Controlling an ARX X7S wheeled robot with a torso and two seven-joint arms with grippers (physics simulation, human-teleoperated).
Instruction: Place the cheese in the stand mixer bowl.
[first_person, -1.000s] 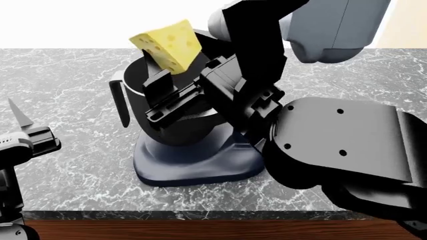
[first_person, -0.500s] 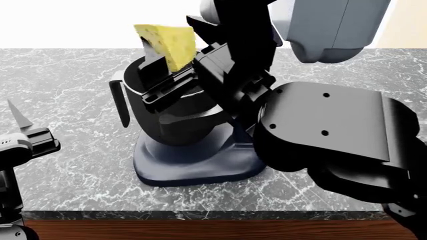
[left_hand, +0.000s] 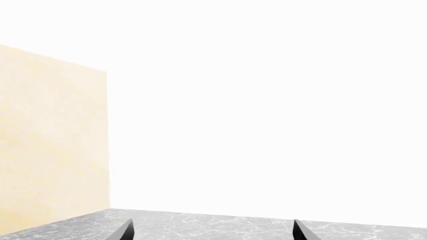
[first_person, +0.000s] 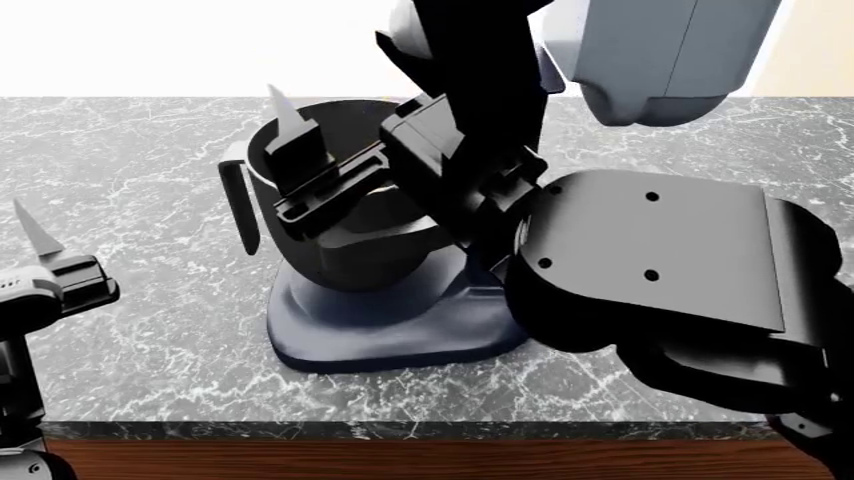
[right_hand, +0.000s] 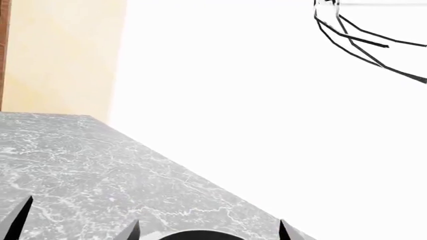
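Over bowl (first_person: 340, 200) rim, right gripper (first_person: 300, 165) spread, empty; cheese out of sight, probably dropped inside; retreat right.

Right gripper (first_person: 320, 140) hangs with fingers (first_person: 287, 125) spread and empty; left gripper (first_person: 47, 265) rests low, apart.
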